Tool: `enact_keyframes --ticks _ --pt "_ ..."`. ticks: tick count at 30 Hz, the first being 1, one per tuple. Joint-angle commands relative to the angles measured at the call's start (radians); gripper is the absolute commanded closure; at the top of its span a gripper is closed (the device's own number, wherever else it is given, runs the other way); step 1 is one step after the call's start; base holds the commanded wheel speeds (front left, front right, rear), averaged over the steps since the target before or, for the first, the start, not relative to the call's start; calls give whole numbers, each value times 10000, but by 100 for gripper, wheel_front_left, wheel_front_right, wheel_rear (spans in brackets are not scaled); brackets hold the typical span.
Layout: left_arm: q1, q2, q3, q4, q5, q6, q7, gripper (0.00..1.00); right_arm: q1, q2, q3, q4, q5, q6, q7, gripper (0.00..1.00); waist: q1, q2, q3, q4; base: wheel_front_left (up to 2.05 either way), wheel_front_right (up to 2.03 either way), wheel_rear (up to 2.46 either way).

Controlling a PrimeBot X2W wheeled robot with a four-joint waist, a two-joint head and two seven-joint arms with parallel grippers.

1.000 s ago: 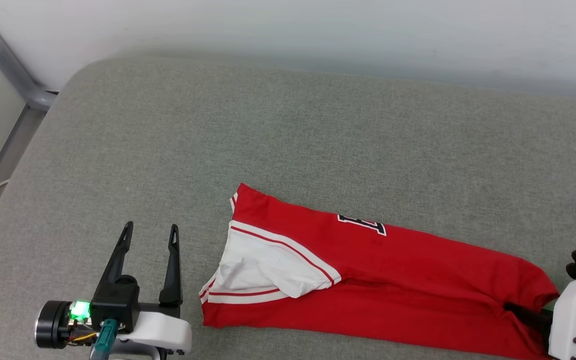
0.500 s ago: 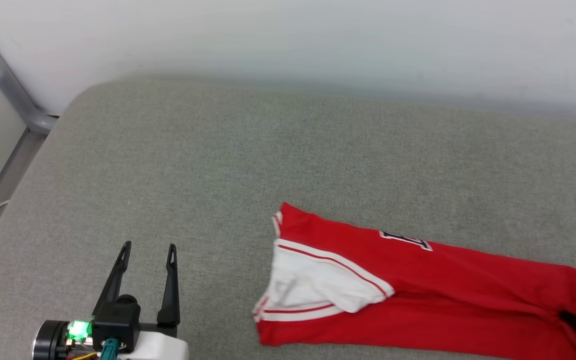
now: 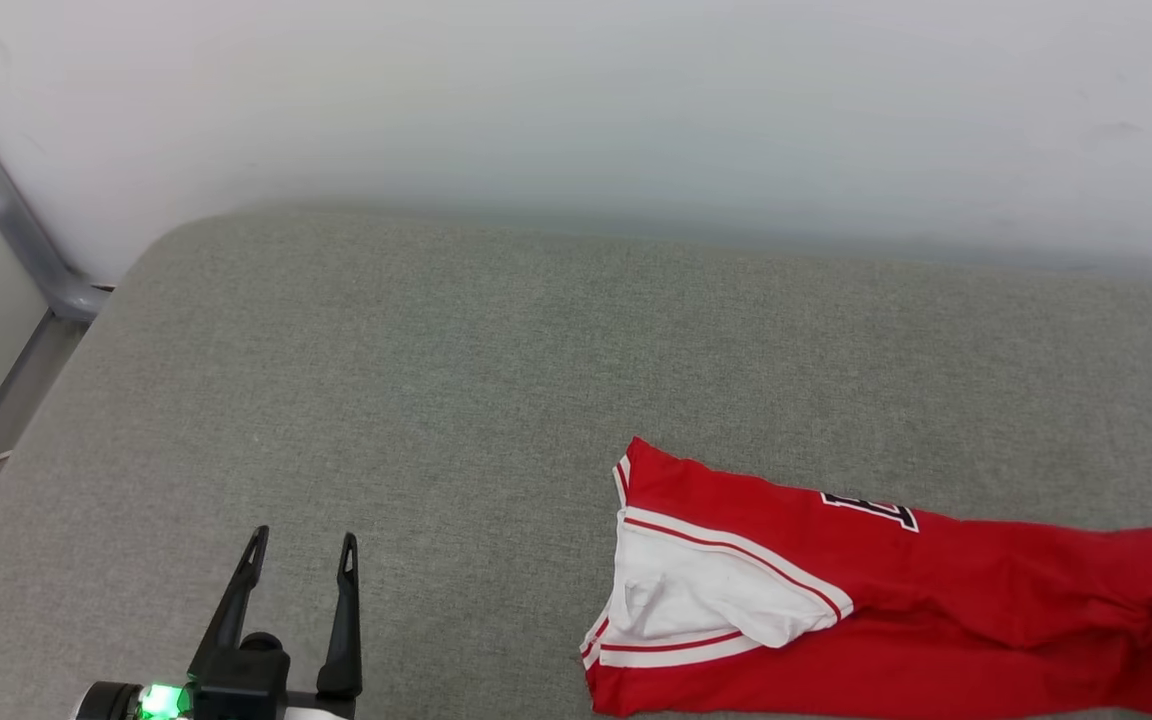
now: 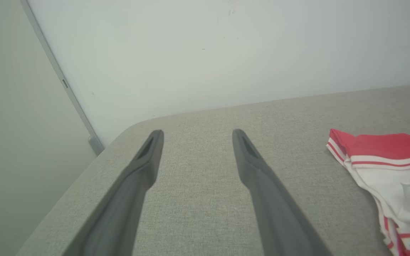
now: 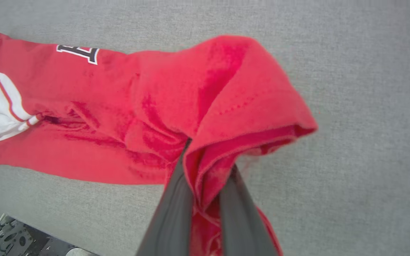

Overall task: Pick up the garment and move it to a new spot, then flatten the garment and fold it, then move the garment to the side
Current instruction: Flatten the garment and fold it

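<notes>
1. The bench [image 3: 386,350] is padded in grey woven cloth. It has a rounded far-left corner, and its far edge meets a pale wall [image 3: 576,100].
2. The garment [image 3: 936,600] lies on the bench as a long, narrow strip near the front edge, on the right half. One end points toward the middle of the bench and the other runs off to the right.
3. The left gripper [image 3: 302,540] is near the front edge on the left half, well apart from the garment. Its two dark fingers stand wide apart with nothing between them, over bare upholstery.
4. The right gripper [image 5: 208,167] is clamped on the garment's right end. Red cloth is bunched between its two fingers, and a hemmed fold drapes over the tips.
5. A grey metal rail [image 3: 26,240] slants down beside the far-left corner.
6. The white sleeve [image 3: 706,600], with red-and-white stripe trim, lies on top of the garment's left end.
7. The black, white-outlined lettering [image 3: 871,510] peeks out along the garment's far edge, mostly hidden by the fold.
</notes>
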Motion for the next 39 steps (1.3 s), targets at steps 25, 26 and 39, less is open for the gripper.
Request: enact_keyframes --ticks 25,26,39 --pt "-640 -423 -663 304 32 -323 -22 0 -2527 2660 2606 -2211 -1105 -9 1698 100 0 -1 470 549 0 0 0" --pt "-674 -432 -665 313 24 -328 -22 0 -2701 2764 2813 -2024 -1161 -9 1599 100 0 -1 502 584 0 0 0" --pt "-950 -557 -660 361 -23 -348 -21 0 -4027 3845 4213 467 -1708 -8 103 100 0 -1 909 808 0 0 0"
